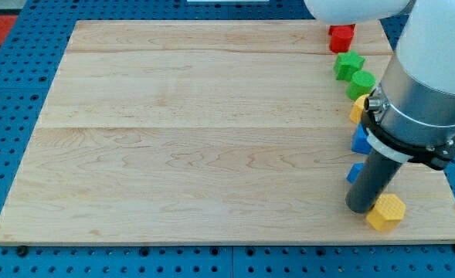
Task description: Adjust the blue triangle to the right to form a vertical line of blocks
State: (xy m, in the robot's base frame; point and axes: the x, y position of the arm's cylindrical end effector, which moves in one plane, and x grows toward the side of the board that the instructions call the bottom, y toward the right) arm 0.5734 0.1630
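Observation:
A column of blocks runs down the view's right side of the wooden board [212, 123]. From the top: a red block [341, 37], a green star [348, 64], a green block [362, 83], a yellow block [357, 110] partly hidden by the arm, a blue block [359, 141], a small blue piece [354, 173] showing left of the rod, and a yellow hexagon [386, 211]. Which blue block is the triangle I cannot tell. My tip [361, 208] rests on the board just left of the yellow hexagon, touching it, and just below the small blue piece.
The arm's large grey and white body [424, 77] covers the board's right edge and hides parts of the blocks there. A blue pegboard [11, 154] surrounds the board.

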